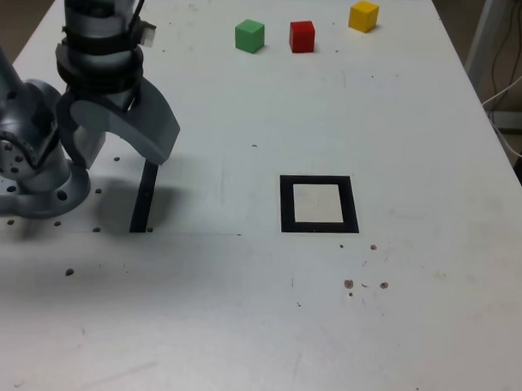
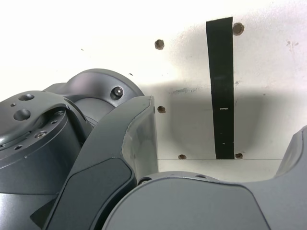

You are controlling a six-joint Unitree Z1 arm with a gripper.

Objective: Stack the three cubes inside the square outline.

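Square outline point(image 1: 319, 204) mid-table, hand point(image 1: 117, 143) spread wide, empty, cubes point(image 1: 302, 36) well apart

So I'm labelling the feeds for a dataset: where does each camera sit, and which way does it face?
Exterior view: off the arm, raised, looking down across the white table at the cubes and the square outline; arm and open end effector at its left.
Wrist view: on the wrist, looking down past the end effector and arm base at the table.
Shared: the black strip, the base, the end effector.

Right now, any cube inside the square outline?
No. The green cube, red cube and yellow cube sit far from the square outline.
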